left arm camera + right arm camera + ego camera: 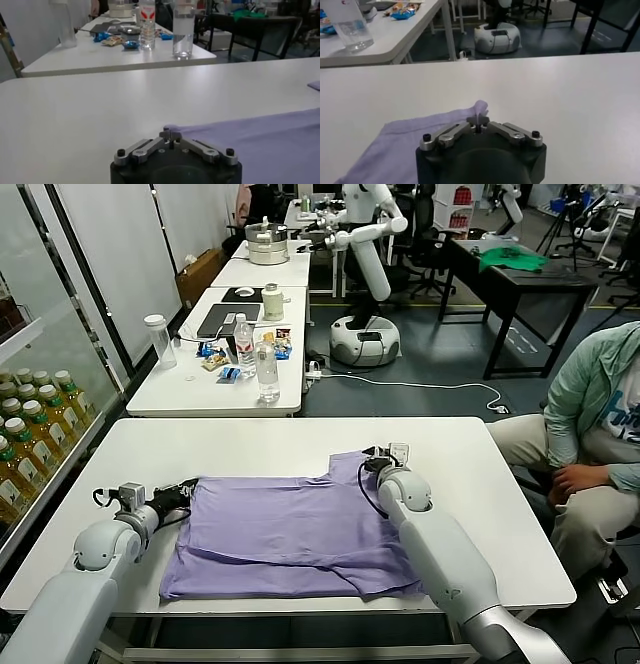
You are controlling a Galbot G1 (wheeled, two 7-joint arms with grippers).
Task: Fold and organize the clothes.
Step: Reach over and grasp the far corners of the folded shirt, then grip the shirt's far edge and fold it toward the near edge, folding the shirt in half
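Lying spread flat across the middle of the white table [470, 514], plain side up: the purple T-shirt [290, 534], hem toward the left, collar toward the right.

Left of the T-shirt, reaching in low along the tabletop: the left gripper [186, 489], pinching the cloth at the shirt's far left corner. Jaws showing fully closed in the left wrist view [170, 135], with a small fold of purple fabric caught between the tips.

At the T-shirt's far right corner, near the collar: the right gripper [376, 463], likewise clamped tight, a little peak of fabric [479, 107] standing up between the tips in the right wrist view [478, 123].

Judging by both corners being held, probably getting ready to lift the far edge and carry it toward the near edge for a fold.

Risks from here:
- Gripping only a thin nip of soft cloth on each side, so slipping out under a quick pull.
- Lifting unevenly, dragging the whole shirt across the table instead of folding it.
- Pulling the hands apart or together, leaving a skewed or wrinkled crease.
- Catching only the top layer, letting the bottom layer stay behind and bunch.

Beyond the T-shirt, on the next table: bottles [266, 369], well out of reach.
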